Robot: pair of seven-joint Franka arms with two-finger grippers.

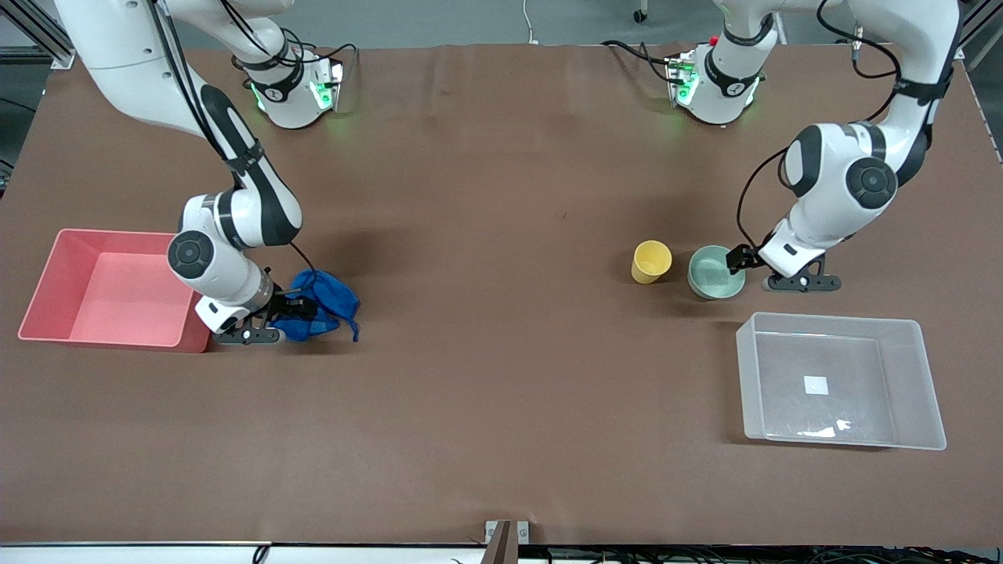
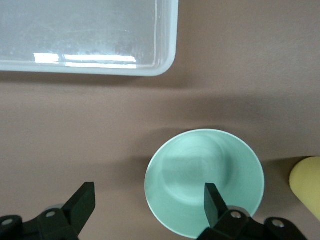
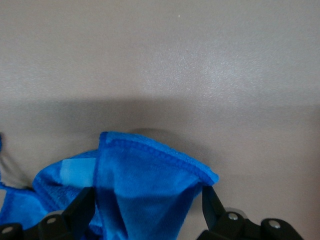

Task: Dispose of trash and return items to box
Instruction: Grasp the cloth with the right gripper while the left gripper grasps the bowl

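Observation:
The royal-blue rag (image 1: pixel 331 300) lies crumpled on the table beside the pink bin (image 1: pixel 47 282), at the right arm's end. My right gripper (image 1: pixel 291 311) is down at the rag, open, with its fingers on either side of a raised fold of the rag (image 3: pixel 145 175). The mint-green bowl (image 1: pixel 711 272) and the yellow cup (image 1: pixel 651 261) stand side by side, farther from the front camera than the clear bin (image 1: pixel 831 318). My left gripper (image 1: pixel 737 258) is open over the bowl's rim: one finger (image 2: pixel 212 199) is above the bowl (image 2: pixel 200 165), the other is outside it.
The pink bin holds nothing that I can see. The clear bin has only a white sticker (image 1: pixel 816 385) on its bottom, and its corner shows in the left wrist view (image 2: pixel 165 55). The cup's edge also shows there (image 2: pixel 307 185). A brown mat covers the table.

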